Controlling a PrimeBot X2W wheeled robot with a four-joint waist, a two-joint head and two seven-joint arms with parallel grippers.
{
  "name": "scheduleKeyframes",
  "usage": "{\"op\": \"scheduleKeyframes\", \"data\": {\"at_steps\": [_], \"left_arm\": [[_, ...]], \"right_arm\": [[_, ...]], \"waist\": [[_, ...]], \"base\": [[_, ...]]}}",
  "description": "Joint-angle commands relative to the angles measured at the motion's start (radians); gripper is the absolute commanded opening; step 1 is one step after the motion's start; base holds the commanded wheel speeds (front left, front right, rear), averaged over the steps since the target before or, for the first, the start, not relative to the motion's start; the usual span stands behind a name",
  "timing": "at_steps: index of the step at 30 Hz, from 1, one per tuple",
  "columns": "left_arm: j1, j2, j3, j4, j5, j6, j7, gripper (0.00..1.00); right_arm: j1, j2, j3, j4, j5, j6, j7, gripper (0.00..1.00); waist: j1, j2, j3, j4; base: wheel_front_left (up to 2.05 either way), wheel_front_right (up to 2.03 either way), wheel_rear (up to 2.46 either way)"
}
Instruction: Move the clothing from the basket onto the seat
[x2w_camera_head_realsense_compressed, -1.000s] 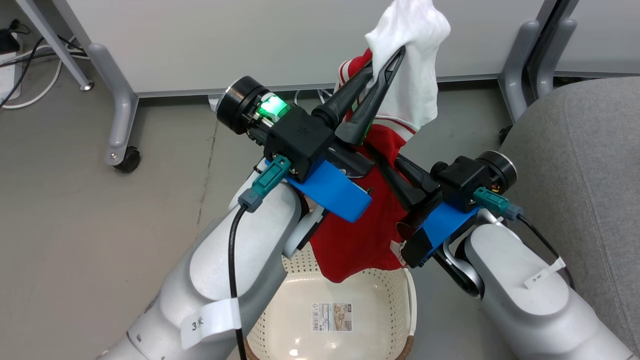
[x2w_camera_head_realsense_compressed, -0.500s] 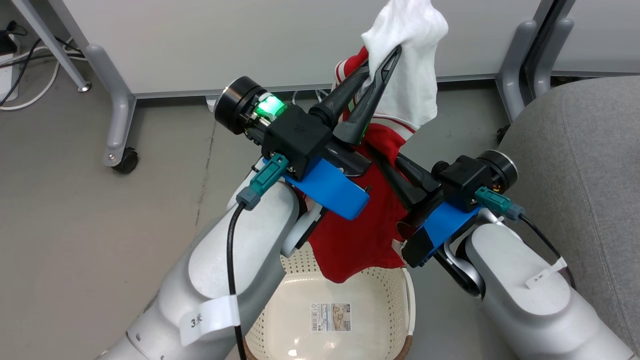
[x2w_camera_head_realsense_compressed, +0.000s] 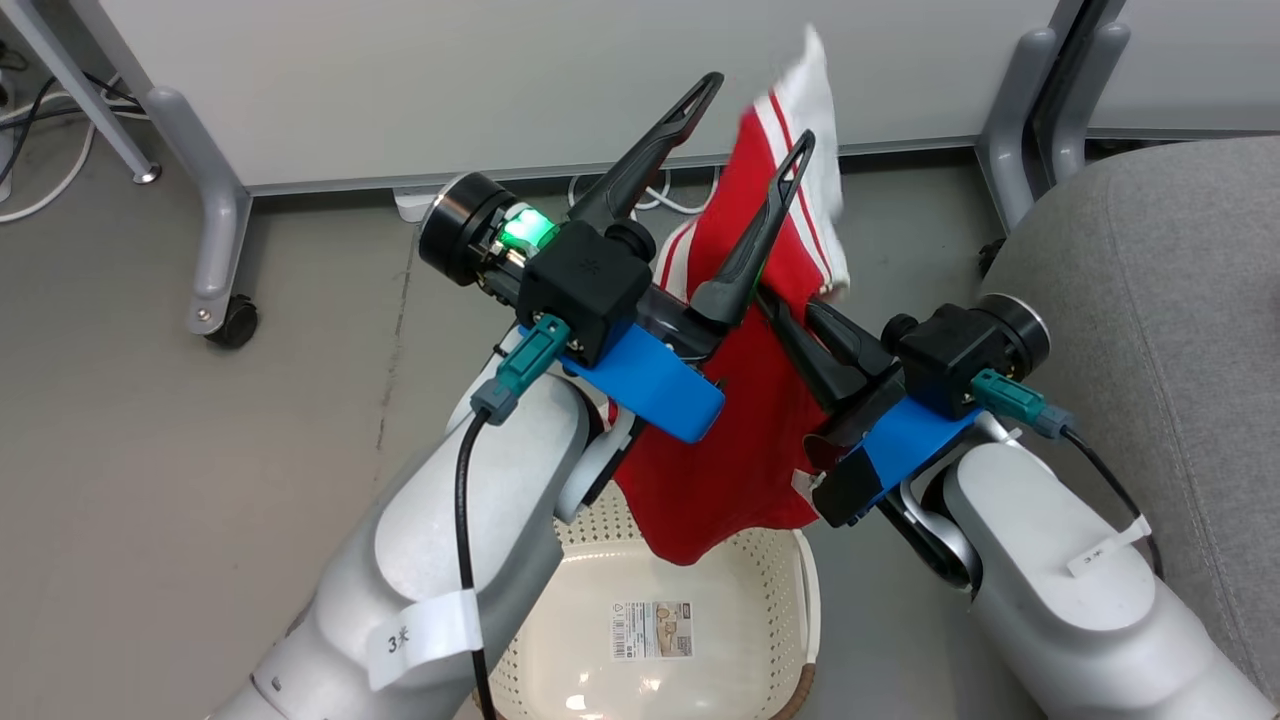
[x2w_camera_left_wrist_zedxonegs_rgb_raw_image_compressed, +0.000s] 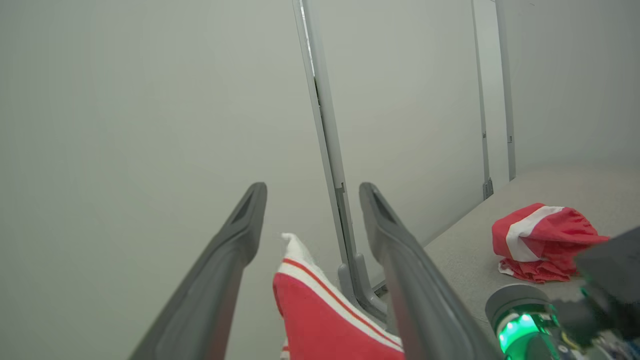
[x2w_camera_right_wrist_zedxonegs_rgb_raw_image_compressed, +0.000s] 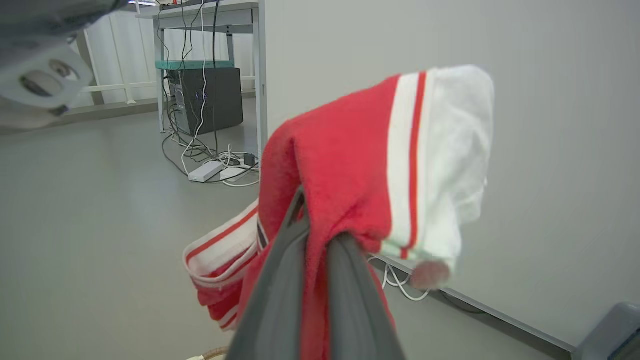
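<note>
A piece of the clothing (x2w_camera_head_realsense_compressed: 745, 440), red with white stripes, hangs over the basket (x2w_camera_head_realsense_compressed: 805, 600) from my right gripper (x2w_camera_head_realsense_compressed: 785, 310), which is shut on its upper part. In the right wrist view the red cloth (x2w_camera_right_wrist_zedxonegs_rgb_raw_image_compressed: 350, 150) drapes over my closed right gripper (x2w_camera_right_wrist_zedxonegs_rgb_raw_image_compressed: 312, 240). My left gripper (x2w_camera_head_realsense_compressed: 755, 120) stands open above, and the garment's striped top edge (x2w_camera_left_wrist_zedxonegs_rgb_raw_image_compressed: 310, 310) rises loose between its fingers (x2w_camera_left_wrist_zedxonegs_rgb_raw_image_compressed: 250, 215). Another red and white garment (x2w_camera_left_wrist_zedxonegs_rgb_raw_image_compressed: 545, 240) lies crumpled on the grey seat (x2w_camera_left_wrist_zedxonegs_rgb_raw_image_compressed: 465, 250). The seat (x2w_camera_head_realsense_compressed: 1150, 280) is on the right in the head view.
The basket's inside shows a paper label (x2w_camera_head_realsense_compressed: 650, 630). Grey partition panels on metal legs (x2w_camera_head_realsense_compressed: 215, 250) with castors stand behind. Cables and a power strip (x2w_camera_right_wrist_zedxonegs_rgb_raw_image_compressed: 207, 170) lie on the floor by a desk.
My left gripper has opened and let go of the garment's white top, which has slumped down. The garment now hangs from the right gripper alone. The head camera shifted slightly.
</note>
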Motion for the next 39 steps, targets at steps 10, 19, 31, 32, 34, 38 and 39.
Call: {"op": "scheduleKeyframes", "data": {"at_steps": [10,19,31,32,34,38,39], "left_arm": [[0.012,-0.001,0.007,0.01,0.026,-0.009,-0.005,1.0],[0.002,0.003,-0.005,0.023,0.048,-0.022,-0.005,1.0],[-0.013,0.022,-0.035,0.05,0.069,-0.036,-0.005,1.0],[-0.014,0.022,-0.04,0.052,0.071,-0.038,-0.005,1.0],[-0.016,0.024,-0.049,0.056,0.071,-0.04,-0.005,1.0],[-0.018,0.027,-0.062,0.064,0.071,-0.043,-0.005,1.0],[-0.02,0.027,-0.067,0.066,0.07,-0.044,-0.005,1.0]], "right_arm": [[0.025,-0.005,-0.066,-0.043,-0.023,0.0,-0.001,0.0],[0.05,0.0,-0.16,-0.094,-0.047,0.0,-0.001,0.0],[0.113,0.013,-0.337,-0.162,-0.077,0.0,-0.001,0.0],[0.12,0.013,-0.351,-0.167,-0.079,0.0,-0.001,0.0],[0.136,0.016,-0.377,-0.177,-0.083,0.0,-0.001,0.0],[0.163,0.023,-0.426,-0.194,-0.089,0.0,-0.001,0.0],[0.167,0.024,-0.438,-0.197,-0.088,0.0,-0.001,0.0]], "waist": [[0.0,0.0,0.039,-0.05],[0.0,0.0,0.089,-0.133],[0.0,0.0,0.151,-0.251],[0.0,0.0,0.156,-0.259],[0.0,0.0,0.164,-0.276],[0.0,0.0,0.178,-0.309],[0.0,0.0,0.182,-0.316]], "base": [[0.0,0.0,0.0],[0.0,0.0,0.0],[0.0,0.0,0.0],[0.0,0.0,0.0],[0.0,0.0,0.0],[0.0,0.0,0.0],[0.0,0.0,0.0]]}}
